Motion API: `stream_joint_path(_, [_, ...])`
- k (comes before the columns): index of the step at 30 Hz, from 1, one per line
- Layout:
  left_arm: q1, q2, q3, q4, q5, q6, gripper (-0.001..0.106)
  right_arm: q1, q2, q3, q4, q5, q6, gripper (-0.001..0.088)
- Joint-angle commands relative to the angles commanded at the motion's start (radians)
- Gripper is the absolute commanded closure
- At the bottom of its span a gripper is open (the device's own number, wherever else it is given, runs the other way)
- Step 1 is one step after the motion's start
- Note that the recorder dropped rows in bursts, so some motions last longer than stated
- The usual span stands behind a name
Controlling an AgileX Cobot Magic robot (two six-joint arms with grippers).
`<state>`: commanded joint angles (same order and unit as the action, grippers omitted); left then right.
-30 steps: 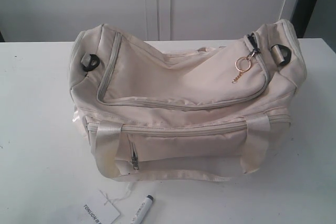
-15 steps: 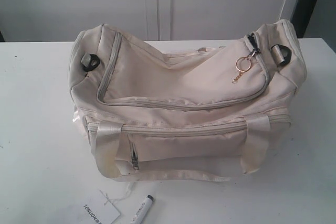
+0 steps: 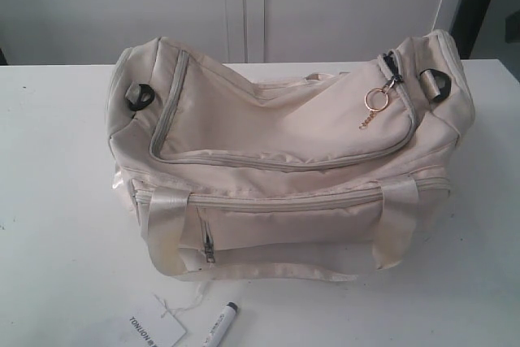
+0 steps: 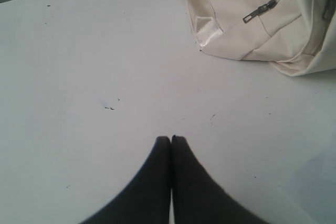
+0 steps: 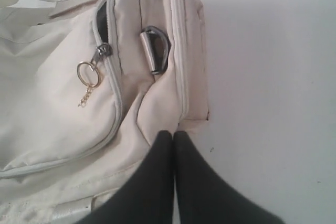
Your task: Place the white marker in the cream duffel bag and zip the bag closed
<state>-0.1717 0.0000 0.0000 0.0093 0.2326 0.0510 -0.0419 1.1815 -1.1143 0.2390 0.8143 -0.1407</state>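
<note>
Your white marker [image 3: 220, 323], slim with a dark cap, lies on the table [image 3: 57, 225] near the cream duffel bag [image 3: 284, 144]. The left gripper [image 4: 171, 139] and right gripper [image 5: 174, 134] have their fingers pressed together, empty. Only the right gripper has moved since earlier.

Matt cream cloth duffel bag [image 3: 284, 127], glossy satin strap handles [image 3: 166, 229], shiny gold metal keyring [image 3: 374, 101]
</note>
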Motion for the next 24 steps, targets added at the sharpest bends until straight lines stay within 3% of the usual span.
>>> stream_joint_path(9, [0.000, 0.000, 0.000, 0.000, 0.000, 0.000, 0.105, 0.000, 0.146, -0.083, 0.059, -0.053, -0.065, 0.0868])
stream_joint_path(17, [0.000, 0.000, 0.000, 0.000, 0.000, 0.000, 0.105, 0.004, 0.235, -0.165, 0.160, -0.007, -0.130, 0.0868])
stream_joint_path(24, [0.000, 0.000, 0.000, 0.000, 0.000, 0.000, 0.105, 0.033, 0.297, -0.242, 0.172, -0.002, -0.130, 0.0868])
